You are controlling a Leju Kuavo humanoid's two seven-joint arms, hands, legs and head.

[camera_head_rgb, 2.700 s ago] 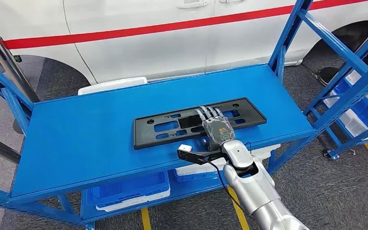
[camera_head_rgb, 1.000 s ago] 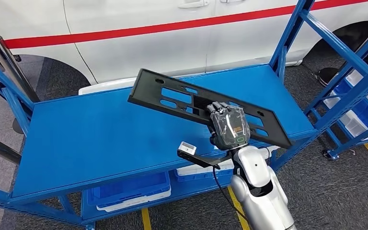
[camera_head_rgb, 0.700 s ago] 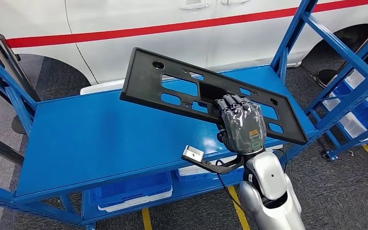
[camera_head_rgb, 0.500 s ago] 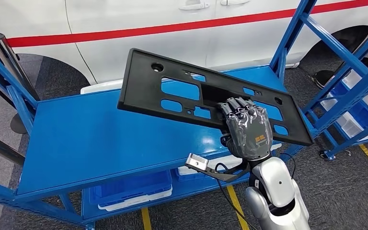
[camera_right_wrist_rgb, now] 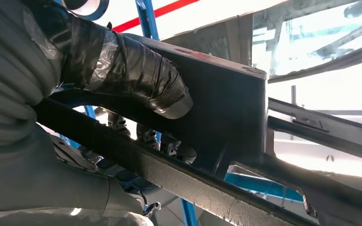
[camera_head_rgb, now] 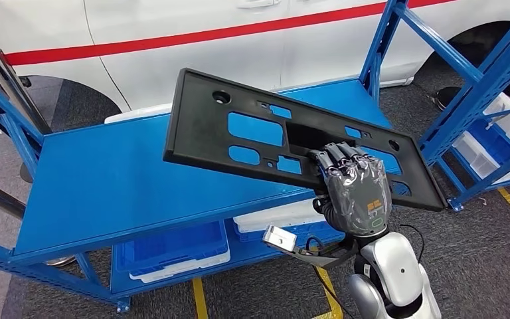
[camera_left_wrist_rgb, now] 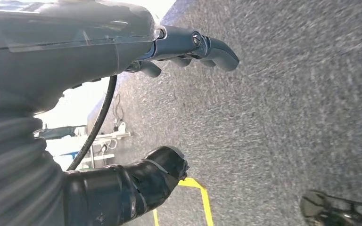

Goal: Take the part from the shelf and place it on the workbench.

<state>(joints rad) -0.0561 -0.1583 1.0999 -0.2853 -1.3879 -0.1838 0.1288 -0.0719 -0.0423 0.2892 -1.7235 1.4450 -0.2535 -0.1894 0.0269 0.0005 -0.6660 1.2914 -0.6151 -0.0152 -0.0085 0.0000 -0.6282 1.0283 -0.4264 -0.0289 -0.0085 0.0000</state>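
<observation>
The part is a long black plastic plate [camera_head_rgb: 252, 133] with several cut-outs. It is in the air above the blue shelf [camera_head_rgb: 106, 179], tilted, its left end over the shelf's middle and its right end past the shelf's right edge. My right hand [camera_head_rgb: 355, 193] grips its near edge right of centre, fingers curled through a cut-out. In the right wrist view the thumb [camera_right_wrist_rgb: 136, 70] presses on the plate [camera_right_wrist_rgb: 226, 108] from the other side. My left hand [camera_left_wrist_rgb: 165, 108] hangs over grey carpet, thumb and fingers apart, holding nothing.
A white car with a red stripe [camera_head_rgb: 206, 36] stands behind the shelf. Blue uprights [camera_head_rgb: 378, 46] rise at the shelf's back right. A second blue rack [camera_head_rgb: 498, 93] stands at the right. Blue and white bins [camera_head_rgb: 172, 249] sit on the lower shelf. Yellow floor tape [camera_head_rgb: 198, 299] runs below.
My right hand closed on the plate, lifted it off the shelf and drew it up toward me. The whole view has shifted slightly between the last frames.
</observation>
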